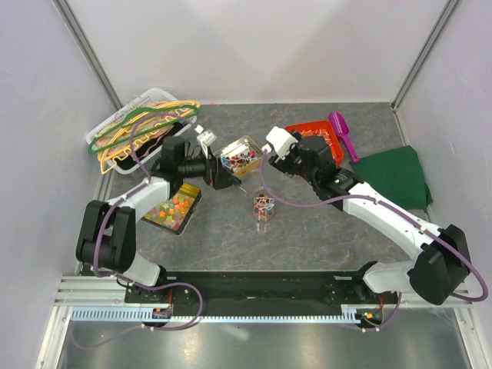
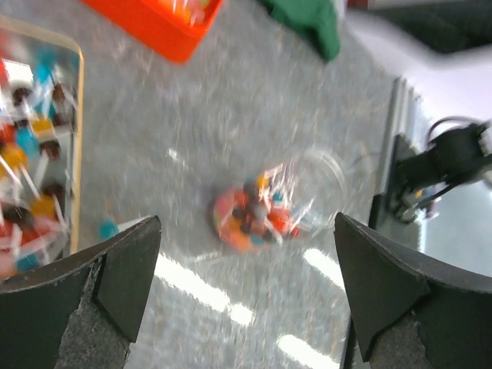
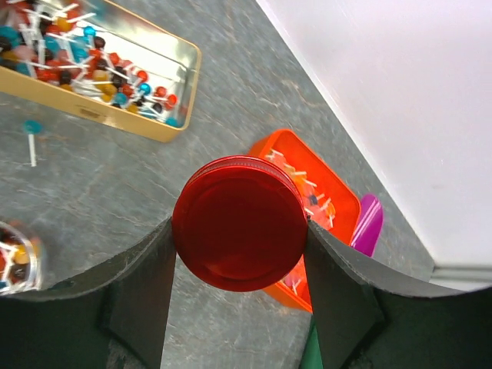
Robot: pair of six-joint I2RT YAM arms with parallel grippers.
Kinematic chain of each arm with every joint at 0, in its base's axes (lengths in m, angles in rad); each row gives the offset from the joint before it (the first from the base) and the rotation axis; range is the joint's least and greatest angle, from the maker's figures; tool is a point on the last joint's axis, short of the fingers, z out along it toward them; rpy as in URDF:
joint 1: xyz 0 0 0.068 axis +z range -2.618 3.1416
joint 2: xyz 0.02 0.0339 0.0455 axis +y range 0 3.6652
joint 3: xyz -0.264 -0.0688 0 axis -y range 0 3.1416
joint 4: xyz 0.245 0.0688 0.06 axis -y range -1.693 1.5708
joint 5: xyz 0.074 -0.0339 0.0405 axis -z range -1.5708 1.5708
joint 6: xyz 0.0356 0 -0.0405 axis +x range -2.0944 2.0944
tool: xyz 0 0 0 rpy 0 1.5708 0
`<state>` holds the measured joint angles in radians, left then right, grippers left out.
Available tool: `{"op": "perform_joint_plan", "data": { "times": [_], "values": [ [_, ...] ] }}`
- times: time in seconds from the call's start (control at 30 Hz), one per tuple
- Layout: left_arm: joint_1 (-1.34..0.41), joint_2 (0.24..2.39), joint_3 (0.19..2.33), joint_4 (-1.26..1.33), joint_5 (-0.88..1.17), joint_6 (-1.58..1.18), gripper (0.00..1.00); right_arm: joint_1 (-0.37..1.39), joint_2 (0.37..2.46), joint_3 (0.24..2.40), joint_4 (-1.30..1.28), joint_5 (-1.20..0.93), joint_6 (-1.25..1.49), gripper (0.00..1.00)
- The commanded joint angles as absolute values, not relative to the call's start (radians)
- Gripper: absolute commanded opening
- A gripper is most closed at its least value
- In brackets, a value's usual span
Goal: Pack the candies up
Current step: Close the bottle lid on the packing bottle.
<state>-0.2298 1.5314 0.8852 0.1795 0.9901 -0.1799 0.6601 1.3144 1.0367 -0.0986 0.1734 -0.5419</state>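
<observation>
**Overhead and wrist views, read left to right; positions are given relative to the clear jar (image 1: 263,207).**

- Far left of the jar and behind it is a white basket (image 1: 154,94) holding coloured hangers (image 1: 142,123).
- Left of the jar, a gold tray (image 1: 193,201) carries orange, yellow and green candies (image 1: 173,206).
- The left gripper (image 2: 244,231) hangs above the table just left of the jar. Its claw is spread wide and grips nothing.
- Just behind the jar and slightly to its left is a gold tin (image 3: 84,111) filled with red, blue and yellow candies on white sticks.
- One loose blue candy (image 3: 31,127) lies on the table between the tin and the jar.
- The jar itself contains a small heap of mixed candies.
- Behind the jar and to its right, the right gripper (image 3: 239,231) is clamped on a round red lid (image 3: 238,219).
- Further right and behind are an orange bin (image 1: 307,127), with more sticks showing inside, and a purple scoop (image 1: 342,132).
- Far right of the jar lies a green cloth (image 1: 392,177).
</observation>
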Motion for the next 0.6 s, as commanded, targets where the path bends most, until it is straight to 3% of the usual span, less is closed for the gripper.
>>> {"op": "perform_joint_plan", "data": {
  "times": [0.0, 0.57],
  "values": [
    [-0.276, 1.462, 0.703, 0.488, 0.878, -0.108, 1.0, 0.606, 1.27, 1.092, -0.1, 0.126, -0.476, 0.55],
    [-0.569, 1.519, 0.445, 0.905, 0.604, 0.029, 1.0, 0.56, 1.298, 1.141, -0.176, 0.035, -0.445, 0.56]
  ]
}}
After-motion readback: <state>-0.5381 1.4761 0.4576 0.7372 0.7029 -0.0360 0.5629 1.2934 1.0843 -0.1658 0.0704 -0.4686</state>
